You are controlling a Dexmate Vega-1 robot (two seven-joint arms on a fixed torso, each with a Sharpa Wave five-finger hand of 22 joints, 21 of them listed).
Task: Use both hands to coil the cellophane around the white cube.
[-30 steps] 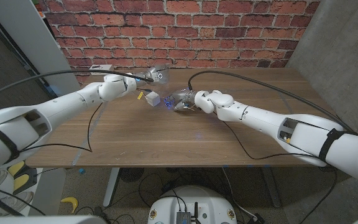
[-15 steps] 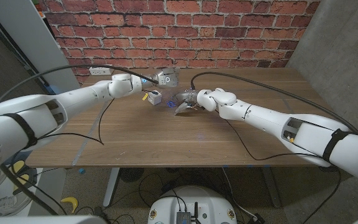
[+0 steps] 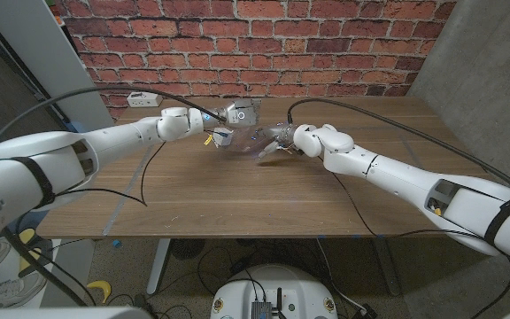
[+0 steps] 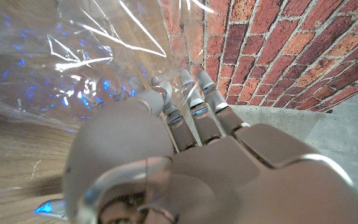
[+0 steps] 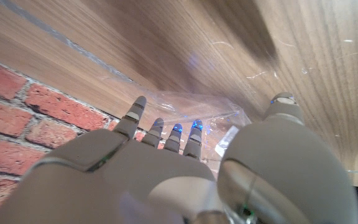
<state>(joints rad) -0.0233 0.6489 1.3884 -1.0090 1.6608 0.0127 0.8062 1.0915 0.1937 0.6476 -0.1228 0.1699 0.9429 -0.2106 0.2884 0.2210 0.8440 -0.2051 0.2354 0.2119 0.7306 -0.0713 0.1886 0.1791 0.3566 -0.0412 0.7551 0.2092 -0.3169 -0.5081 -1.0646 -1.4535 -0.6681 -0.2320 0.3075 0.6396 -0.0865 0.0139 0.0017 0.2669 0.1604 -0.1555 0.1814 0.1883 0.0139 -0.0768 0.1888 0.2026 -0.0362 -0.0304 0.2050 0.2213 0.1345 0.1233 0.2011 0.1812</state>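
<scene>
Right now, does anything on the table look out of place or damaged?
Nothing looks damaged or spilled. The cellophane is crumpled and loose between the left hand and the right hand, not wound neatly around the white cube.

The brown wooden surface (image 3: 237, 190) has a red brick wall (image 3: 255, 44) right behind it. A white power strip (image 3: 142, 99) lies on the surface near the wall. A grey wall (image 3: 485, 80) stands beside the surface. Yellow things (image 3: 100, 291) lie on the floor below the surface.
</scene>
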